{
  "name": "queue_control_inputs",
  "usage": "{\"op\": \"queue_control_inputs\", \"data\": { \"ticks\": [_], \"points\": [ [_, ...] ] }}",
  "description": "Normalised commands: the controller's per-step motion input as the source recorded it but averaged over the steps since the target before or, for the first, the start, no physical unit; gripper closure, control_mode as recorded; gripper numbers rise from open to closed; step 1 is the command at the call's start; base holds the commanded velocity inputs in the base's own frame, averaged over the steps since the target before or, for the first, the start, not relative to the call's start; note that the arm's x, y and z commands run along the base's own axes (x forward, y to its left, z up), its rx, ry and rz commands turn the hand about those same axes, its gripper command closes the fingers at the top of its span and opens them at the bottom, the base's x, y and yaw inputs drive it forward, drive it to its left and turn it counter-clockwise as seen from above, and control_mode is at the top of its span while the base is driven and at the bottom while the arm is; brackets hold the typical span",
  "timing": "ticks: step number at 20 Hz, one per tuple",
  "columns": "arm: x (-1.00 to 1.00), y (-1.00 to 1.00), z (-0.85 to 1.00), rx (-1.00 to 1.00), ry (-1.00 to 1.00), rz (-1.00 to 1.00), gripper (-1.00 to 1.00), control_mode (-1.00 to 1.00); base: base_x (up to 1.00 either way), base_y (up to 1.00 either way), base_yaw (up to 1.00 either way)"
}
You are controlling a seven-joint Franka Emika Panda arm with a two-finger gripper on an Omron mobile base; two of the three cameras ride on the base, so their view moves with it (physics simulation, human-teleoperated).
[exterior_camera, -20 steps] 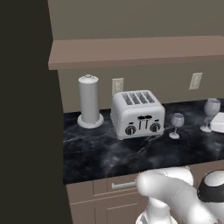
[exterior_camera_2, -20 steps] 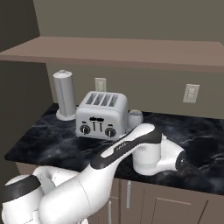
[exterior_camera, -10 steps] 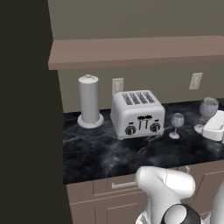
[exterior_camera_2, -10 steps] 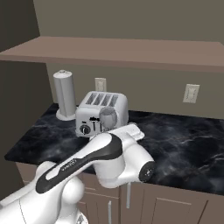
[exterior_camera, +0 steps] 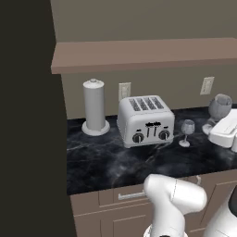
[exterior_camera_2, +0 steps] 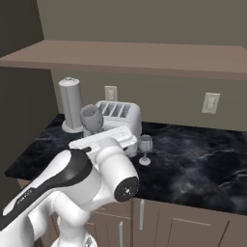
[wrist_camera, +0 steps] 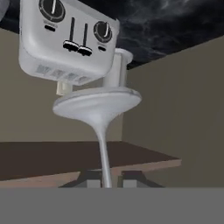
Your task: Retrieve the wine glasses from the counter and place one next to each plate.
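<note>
Black marble counter (exterior_camera: 106, 162) holds a toaster (exterior_camera: 145, 121) and wine glass (exterior_camera: 187, 132); the gripper (wrist_camera: 105, 180) pinches another glass's stem (wrist_camera: 103, 153).

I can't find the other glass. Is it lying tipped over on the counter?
No. The second wine glass stands upright on the counter, just right of the toaster.
</note>
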Motion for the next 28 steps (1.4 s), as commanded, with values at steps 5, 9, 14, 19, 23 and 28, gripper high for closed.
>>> {"op": "queue_control_inputs", "data": {
  "ticks": [5,9,14,19,23,28],
  "points": [
    [0.0,0.0,0.0,0.0,0.0,0.0,1.0,1.0,-1.0,0.0,0.09],
    [0.0,0.0,0.0,0.0,0.0,0.0,1.0,1.0,-1.0,-0.04,0.04],
    [0.0,0.0,0.0,0.0,0.0,0.0,1.0,1.0,-1.0,-0.17,0.0],
    [0.0,0.0,0.0,0.0,0.0,0.0,1.0,1.0,-1.0,-0.27,-0.01],
    [0.0,0.0,0.0,0.0,0.0,0.0,1.0,1.0,-0.33,-0.05,-0.74],
    [0.0,0.0,0.0,0.0,0.0,0.0,1.0,1.0,0.0,0.0,-1.0]
  ]
}}
